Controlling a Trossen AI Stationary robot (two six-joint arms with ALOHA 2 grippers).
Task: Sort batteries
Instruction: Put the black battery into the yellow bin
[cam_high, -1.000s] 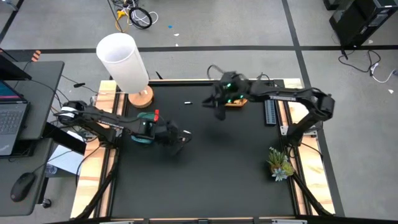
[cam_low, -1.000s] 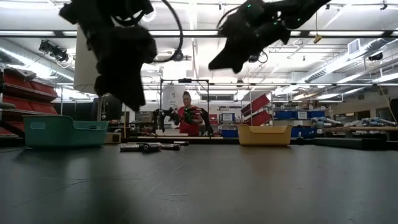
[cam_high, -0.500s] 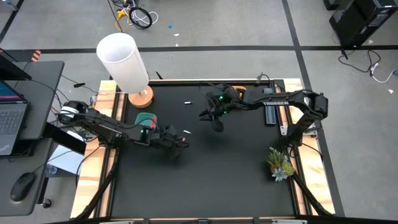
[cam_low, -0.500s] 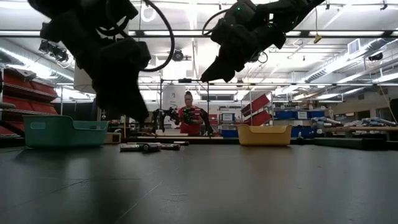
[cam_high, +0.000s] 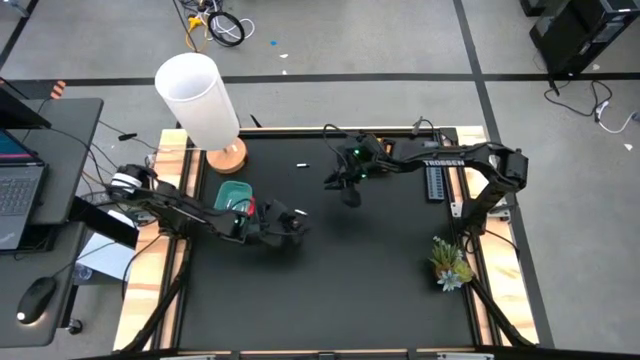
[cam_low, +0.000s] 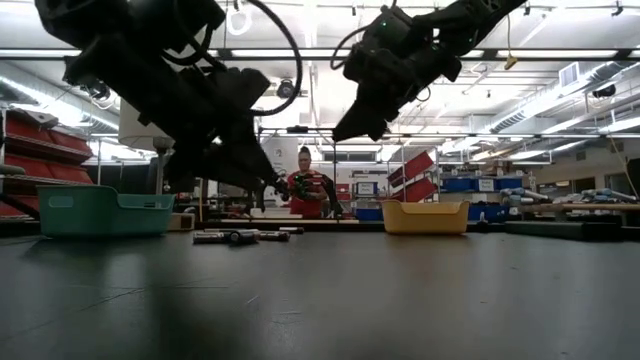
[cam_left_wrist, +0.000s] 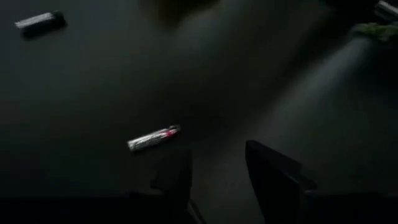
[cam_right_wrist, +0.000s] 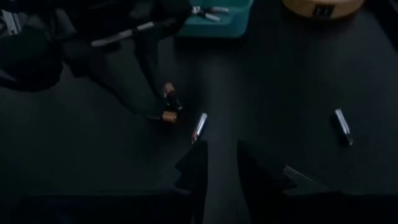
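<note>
My left gripper (cam_high: 291, 222) hovers open, left of the table's middle, slanting down toward the right. Just past its fingers lies a silver battery with a red end (cam_left_wrist: 153, 139), flat on the black mat. My right gripper (cam_high: 346, 188) hangs above the mat near the middle, slanting down toward the left arm. Its fingers (cam_right_wrist: 196, 165) stand a narrow gap apart with nothing between them. The same battery (cam_right_wrist: 199, 126) lies ahead of it, with two dark batteries (cam_right_wrist: 168, 107) beside the left gripper's tips. Another silver battery (cam_high: 300, 163) lies farther back.
A teal bowl (cam_high: 235, 193) holding a few batteries stands behind the left gripper. A white lamp (cam_high: 198, 98) on a wooden base stands at the far left corner. A green plant sprig (cam_high: 449, 263) and a dark strip (cam_high: 434, 182) lie on the right.
My left gripper has sunk toward the mat and tipped from pointing steeply down to slanting toward the right; its arm has drawn back off the teal bowl. My right gripper has come down a little, toward the left and the near edge.
</note>
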